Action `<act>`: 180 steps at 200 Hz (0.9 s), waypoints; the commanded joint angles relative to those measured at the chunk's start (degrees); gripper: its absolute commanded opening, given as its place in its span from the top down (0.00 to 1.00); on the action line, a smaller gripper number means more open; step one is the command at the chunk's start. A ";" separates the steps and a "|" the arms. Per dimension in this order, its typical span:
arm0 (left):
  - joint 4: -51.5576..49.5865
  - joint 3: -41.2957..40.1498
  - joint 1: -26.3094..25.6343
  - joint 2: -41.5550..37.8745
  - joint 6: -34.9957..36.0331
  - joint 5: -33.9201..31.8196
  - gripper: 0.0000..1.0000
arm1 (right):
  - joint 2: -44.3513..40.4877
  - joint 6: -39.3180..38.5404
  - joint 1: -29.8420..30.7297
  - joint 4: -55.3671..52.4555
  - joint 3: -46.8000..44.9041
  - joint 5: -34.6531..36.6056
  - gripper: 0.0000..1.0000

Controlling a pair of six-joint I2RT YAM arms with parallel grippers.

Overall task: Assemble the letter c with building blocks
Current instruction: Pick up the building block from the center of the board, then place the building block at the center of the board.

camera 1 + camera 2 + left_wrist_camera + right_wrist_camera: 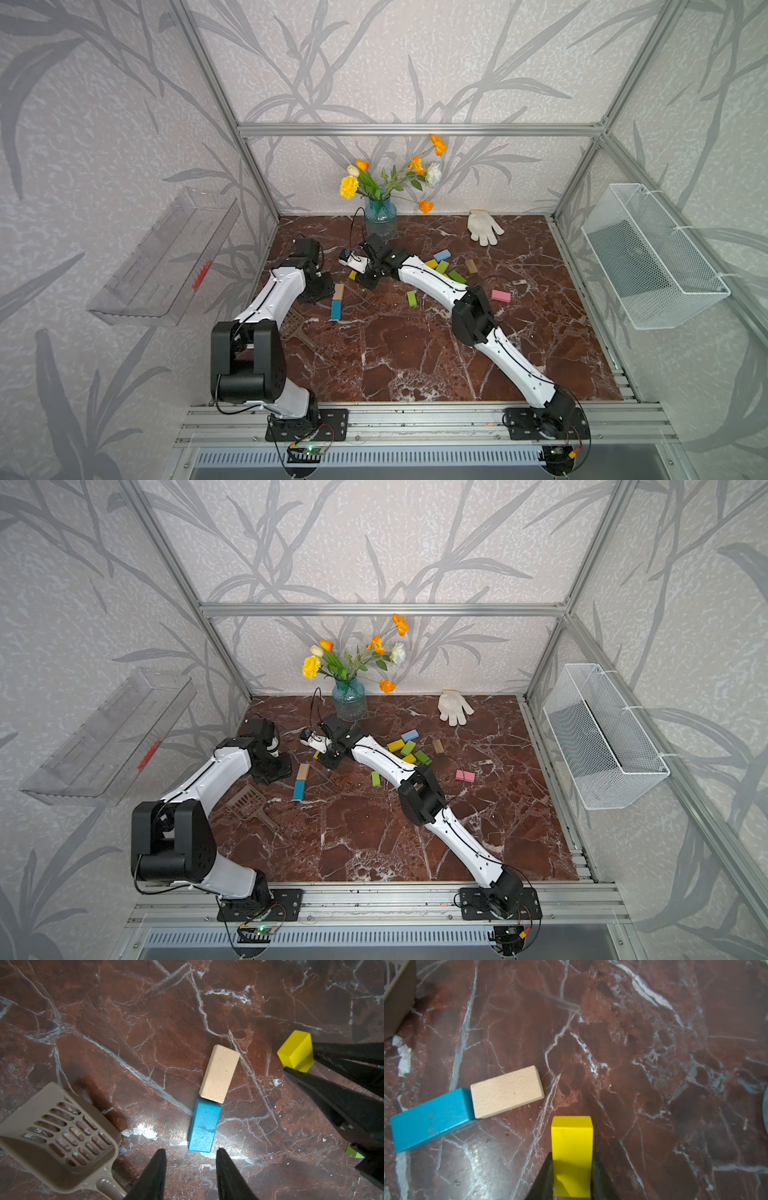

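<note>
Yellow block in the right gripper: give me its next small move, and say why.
Probably ease it toward the free end of the tan block and set it down crosswise there. The right gripper is shut on the yellow block, which sits apart from that end, while the tan block and blue block already lie end to end, touching, a straight run that needs a corner.

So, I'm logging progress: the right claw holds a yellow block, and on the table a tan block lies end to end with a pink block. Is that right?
Not quite. The block lying end to end with the tan block is a blue block, not a pink one, as the right wrist view shows. The rest stands: the right claw holds the yellow block.
</note>
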 commanded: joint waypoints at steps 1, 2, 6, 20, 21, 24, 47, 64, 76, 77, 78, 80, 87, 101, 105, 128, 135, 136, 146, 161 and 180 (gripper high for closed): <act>-0.57 -0.47 1.22 -0.43 -0.58 2.50 0.59 | 1.14 -0.91 -0.01 0.00 2.54 -0.58 0.74; -0.57 -0.46 1.21 -0.43 -0.56 2.49 0.59 | 1.15 -0.91 0.00 -0.06 2.48 -0.58 0.73; -0.50 -0.45 1.33 -0.40 -0.55 2.64 0.59 | 1.06 -1.01 0.00 -0.08 2.43 -0.54 0.73; -0.31 -0.49 1.56 -0.55 -0.55 2.91 0.59 | 1.08 -1.38 -0.02 -0.32 2.29 -0.32 0.72; -0.31 -0.51 1.55 -0.53 -0.55 2.92 0.59 | 1.09 -1.40 -0.01 -0.34 2.29 -0.32 0.72; -0.30 -0.52 1.58 -0.52 -0.55 2.96 0.59 | 0.99 -1.45 -0.02 -0.37 2.29 -0.36 0.72; -0.15 -0.58 1.54 -0.70 -0.38 3.11 0.59 | 0.78 -2.10 0.00 -1.01 2.03 -0.67 0.71; -0.23 -0.54 1.63 -0.79 -0.11 3.25 0.59 | 0.46 -2.87 0.00 -2.09 1.94 -0.57 0.71; -0.17 -0.59 1.56 -0.92 0.03 3.44 0.59 | -0.02 -3.70 -0.03 -2.83 1.47 -0.32 0.71; -0.15 -0.60 1.59 -0.90 0.05 3.44 0.59 | -0.03 -3.79 -0.02 -2.86 1.40 -0.32 0.71; -0.14 -0.61 1.61 -0.92 0.06 3.45 0.59 | -0.09 -3.87 -0.01 -2.92 1.36 -0.32 0.71; -0.13 -0.60 1.62 -0.90 0.07 3.40 0.59 | -0.11 -3.96 0.00 -2.91 1.30 -0.28 0.71; -0.05 -0.65 1.57 -0.91 0.11 3.53 0.59 | -0.45 -4.46 -0.02 -3.20 0.72 -0.15 0.71; -0.05 -0.68 1.58 -0.83 0.24 3.96 0.59 | -1.03 -5.31 -0.01 -3.46 -0.37 0.03 0.71; -0.08 -0.59 1.56 -0.73 0.24 4.01 0.59 | -1.16 -5.44 -0.02 -3.54 -0.65 0.09 0.71; -0.12 -0.51 1.49 -0.35 0.49 4.47 0.59 | -1.25 -6.07 0.00 -4.12 -0.81 0.10 0.71; -0.25 -0.52 1.46 -0.26 0.51 4.57 0.59 | -1.22 -5.99 0.00 -4.18 -0.94 0.18 0.70; -0.27 -0.53 1.50 -0.26 0.51 4.58 0.59 | -1.20 -5.98 -0.04 -4.20 -0.91 0.15 0.70; -0.36 -0.54 1.47 -0.24 0.60 4.65 0.59 | -1.19 -6.07 -0.01 -4.34 -0.91 0.16 0.69; -0.35 -0.51 1.46 -0.22 0.78 4.55 0.59 | -1.02 -6.07 -0.07 -4.35 -1.04 0.29 0.66; -0.32 -0.48 1.53 -0.03 0.81 4.59 0.59 | -0.99 -5.99 -0.01 -4.24 -1.11 0.47 0.58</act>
